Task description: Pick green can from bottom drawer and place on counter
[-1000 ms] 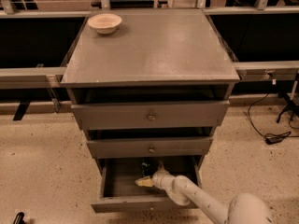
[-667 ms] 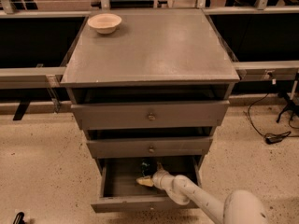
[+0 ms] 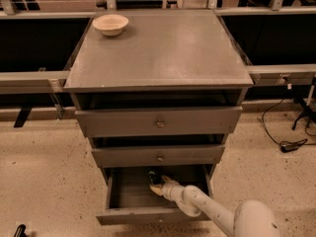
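The bottom drawer (image 3: 123,191) is pulled open under two closed grey drawers. The green can (image 3: 152,175) shows as a small dark shiny shape at the back of the drawer, just under the middle drawer's front. My gripper (image 3: 157,187), cream-tipped on a white arm, reaches into the drawer from the lower right, right in front of the can and close to or touching it. The counter (image 3: 163,48) is the flat grey top of the cabinet.
A cream bowl (image 3: 110,24) sits on the counter's back left corner. The middle drawer (image 3: 159,156) and top drawer (image 3: 159,122) overhang the open one. Metal rails run left and right of the cabinet. A black cable (image 3: 289,144) lies on the floor at right.
My gripper has edged slightly deeper into the drawer, toward the can. The can and drawer have not visibly moved.
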{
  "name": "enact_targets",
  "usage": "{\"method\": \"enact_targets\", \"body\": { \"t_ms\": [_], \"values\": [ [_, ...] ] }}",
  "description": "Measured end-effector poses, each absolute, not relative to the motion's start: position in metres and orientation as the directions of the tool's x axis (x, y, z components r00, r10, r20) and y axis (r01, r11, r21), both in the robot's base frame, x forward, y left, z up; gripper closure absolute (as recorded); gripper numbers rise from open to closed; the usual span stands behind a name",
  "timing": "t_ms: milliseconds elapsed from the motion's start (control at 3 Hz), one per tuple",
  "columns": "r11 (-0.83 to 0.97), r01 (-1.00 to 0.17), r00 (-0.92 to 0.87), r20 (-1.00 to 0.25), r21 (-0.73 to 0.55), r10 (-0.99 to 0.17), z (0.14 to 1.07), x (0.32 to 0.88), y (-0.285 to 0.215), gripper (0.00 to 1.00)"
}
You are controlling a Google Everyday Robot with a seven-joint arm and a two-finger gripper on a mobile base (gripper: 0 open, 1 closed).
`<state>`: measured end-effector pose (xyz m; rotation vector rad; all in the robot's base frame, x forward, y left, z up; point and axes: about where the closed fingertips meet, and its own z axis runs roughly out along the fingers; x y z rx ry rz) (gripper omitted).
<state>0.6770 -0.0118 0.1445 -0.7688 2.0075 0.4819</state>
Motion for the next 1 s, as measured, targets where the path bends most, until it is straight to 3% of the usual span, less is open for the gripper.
{"method": "enact_targets", "body": {
  "t_ms": [333, 667, 1000],
  "values": [
    [0.720, -0.693, -0.323, -0.880, -0.030, -0.347, 0.172, 0.671, -0.017, 0.92],
    [0.683, -0.719, -0.172, -0.917, -0.132, -0.359, 0.223, 0.651, -0.038, 1.00],
    [0.580, -0.799, -0.068, -0.935, -0.157, -0.348, 0.269, 0.610, -0.048, 1.00]
  ]
}}
